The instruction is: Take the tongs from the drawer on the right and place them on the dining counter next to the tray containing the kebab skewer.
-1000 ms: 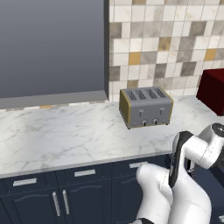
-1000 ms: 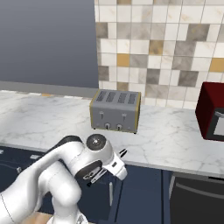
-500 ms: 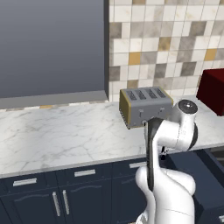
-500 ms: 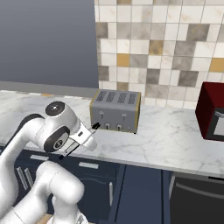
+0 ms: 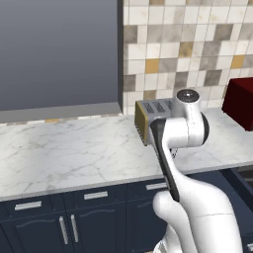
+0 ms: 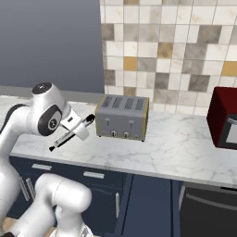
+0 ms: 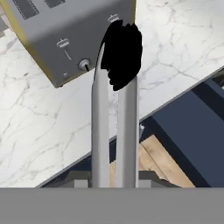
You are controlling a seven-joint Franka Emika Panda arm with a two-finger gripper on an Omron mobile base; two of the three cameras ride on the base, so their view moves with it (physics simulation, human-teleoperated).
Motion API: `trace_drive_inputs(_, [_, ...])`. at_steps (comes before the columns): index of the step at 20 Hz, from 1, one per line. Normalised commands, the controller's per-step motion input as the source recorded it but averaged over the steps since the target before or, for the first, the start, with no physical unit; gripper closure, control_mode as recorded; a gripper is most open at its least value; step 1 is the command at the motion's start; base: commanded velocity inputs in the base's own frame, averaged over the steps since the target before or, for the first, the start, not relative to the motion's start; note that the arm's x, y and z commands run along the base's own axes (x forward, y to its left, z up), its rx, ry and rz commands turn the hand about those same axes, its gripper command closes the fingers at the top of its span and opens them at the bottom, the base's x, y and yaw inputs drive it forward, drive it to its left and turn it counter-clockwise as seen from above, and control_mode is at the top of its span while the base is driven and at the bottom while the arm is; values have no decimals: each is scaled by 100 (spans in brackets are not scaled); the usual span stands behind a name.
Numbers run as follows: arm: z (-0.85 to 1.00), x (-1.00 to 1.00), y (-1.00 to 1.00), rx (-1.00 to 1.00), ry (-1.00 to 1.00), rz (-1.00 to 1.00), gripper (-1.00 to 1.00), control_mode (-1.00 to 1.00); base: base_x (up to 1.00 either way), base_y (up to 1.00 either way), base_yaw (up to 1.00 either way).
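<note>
My gripper (image 6: 75, 128) is shut on the tongs (image 6: 69, 134), a slim dark pair that slants down to the left in the right base view. It hangs in the air just left of the toaster (image 6: 122, 117), at the front edge of the marble worktop (image 6: 180, 143). In the hand view the tongs (image 7: 113, 127) run up from the gripper (image 7: 113, 178) as two narrow grey arms ending in a black tip over the toaster's front. Shallow navy drawer fronts (image 6: 94, 175) with silver bar handles sit under the worktop. The dining counter and the tray are out of view.
A dark red microwave (image 6: 224, 118) stands on the worktop at the right, and a dark appliance front (image 6: 208, 213) sits below it. A tiled wall (image 5: 188, 49) rises behind the toaster (image 5: 148, 116). My white arm (image 5: 178, 148) stands in front of the toaster.
The arm has swung up from low beside the cabinets to worktop height in front of the toaster, carrying the tongs with it. The base has not moved.
</note>
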Motion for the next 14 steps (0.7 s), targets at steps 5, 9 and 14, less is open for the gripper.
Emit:
trace_drive_inputs(5, [0, 0, -1, 6, -10, 6, 100, -100, 0, 0, 0])
trace_drive_inputs(9, [0, -1, -9, 6, -10, 3, 100, -100, 0, 0, 0])
trace_drive_inputs(14, [0, 0, 0, 0, 0, 1, 100, 100, -42, 45, 30])
